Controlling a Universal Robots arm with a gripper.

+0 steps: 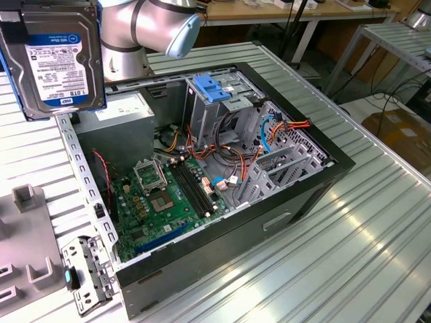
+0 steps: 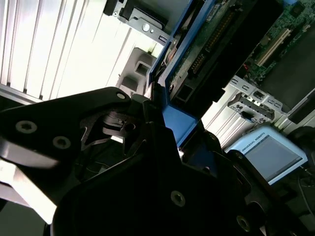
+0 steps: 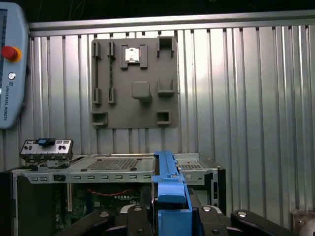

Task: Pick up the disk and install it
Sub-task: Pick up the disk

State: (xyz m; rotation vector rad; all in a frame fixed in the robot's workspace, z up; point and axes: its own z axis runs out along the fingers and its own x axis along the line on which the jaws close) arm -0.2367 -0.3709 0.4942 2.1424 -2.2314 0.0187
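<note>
Fingers (image 2: 150, 120) tight on the blue-railed disk (image 1: 57, 60), aloft, well clear of the open computer case (image 1: 337, 168).

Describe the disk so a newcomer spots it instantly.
Start at the open computer case on the ribbed table. Above its corner at the exterior view's upper left, the disk hangs in the air, clamped in the hand. Unlike the grey power-supply box inside the case, it is black-rimmed with a blue-banded white label and blue side rails.

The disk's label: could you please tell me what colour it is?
The disk has a white label with a blue band, clearest in the exterior view.
</note>
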